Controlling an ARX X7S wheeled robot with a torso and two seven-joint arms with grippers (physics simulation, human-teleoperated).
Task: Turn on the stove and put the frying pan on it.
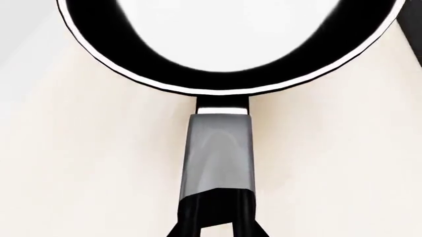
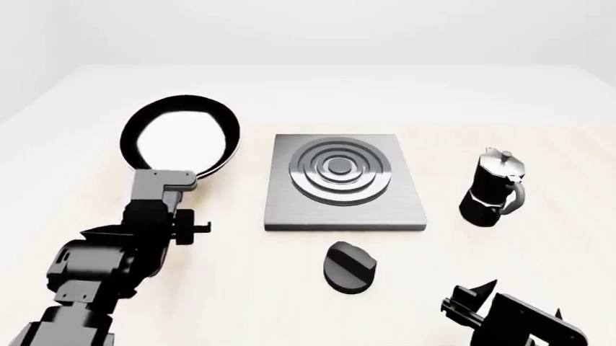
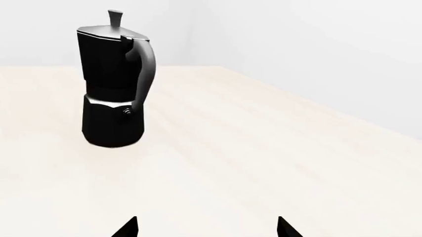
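Got my left gripper (image 1: 214, 217) clamped on the end of the frying pan (image 2: 180, 140) handle, fingers pinched either side so it won't swing. The pan is over the table's left side, just beside the stove plate (image 2: 344, 184), not on the burner yet. Can't tell if it's lifted. Right gripper (image 3: 206, 228) is spread open and empty near the front-right edge, facing the moka pot (image 3: 115, 81). The knob (image 2: 350, 267) sits untouched in front of the plate.
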